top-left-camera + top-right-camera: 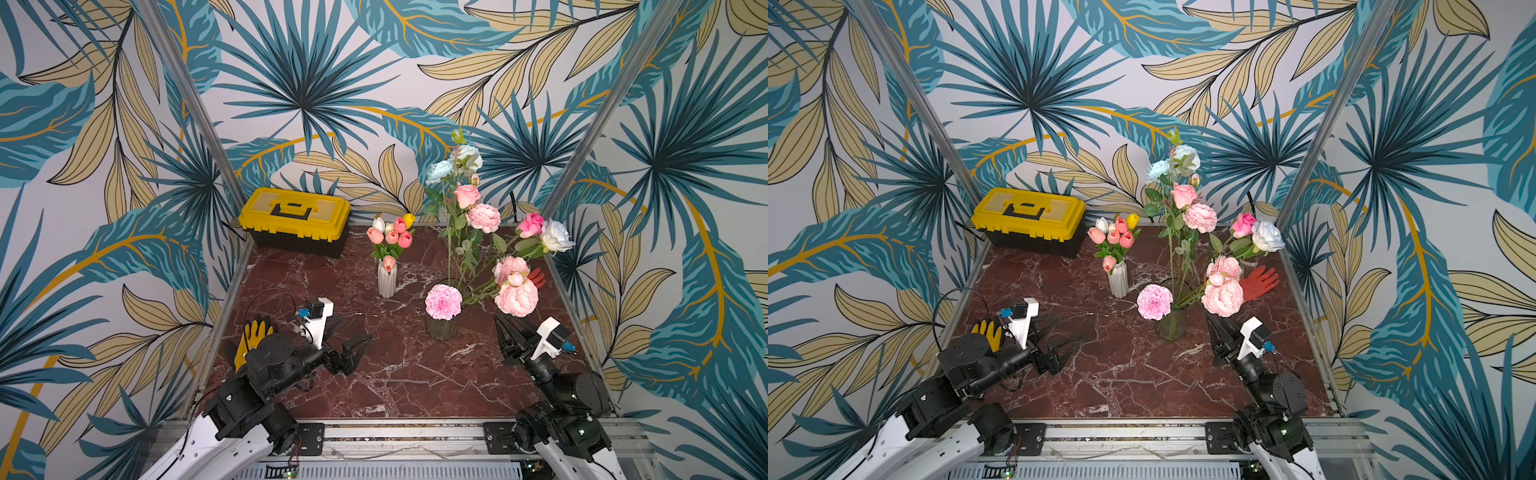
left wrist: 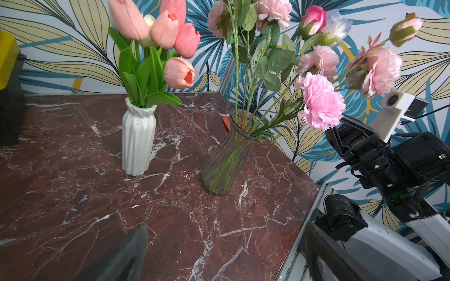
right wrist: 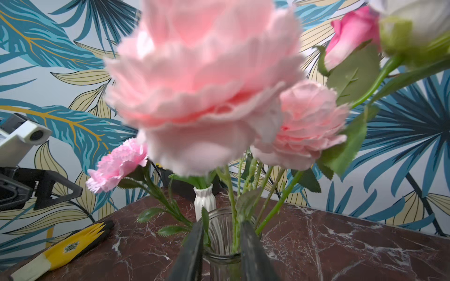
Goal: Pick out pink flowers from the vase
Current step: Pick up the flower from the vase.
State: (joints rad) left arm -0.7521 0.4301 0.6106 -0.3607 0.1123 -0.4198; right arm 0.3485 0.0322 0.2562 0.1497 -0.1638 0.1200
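Note:
A clear ribbed glass vase [image 1: 441, 328] [image 2: 229, 155] holds long-stemmed flowers. Among them are a pink carnation [image 1: 444, 302] [image 3: 117, 163], pink peonies [image 1: 516, 297] [image 1: 483, 217] and pink roses [image 1: 466, 195] [image 1: 530, 224]. Pink tulips [image 1: 390, 237] stand in a small white vase [image 1: 387, 280] behind. My right gripper [image 1: 505, 328] [image 3: 222, 222] sits right of the glass vase, under the lowest peony. Its jaws are narrowly apart with nothing between them. My left gripper [image 1: 353, 332] [image 2: 224, 226] is wide open and empty, left of the vase.
A yellow toolbox [image 1: 295, 216] sits at the back left. A yellow and black glove [image 1: 253, 332] lies by the left arm, a red glove [image 1: 1260, 282] behind the peonies. A white rose [image 1: 556, 235] and pale blue roses [image 1: 439, 171] share the glass vase.

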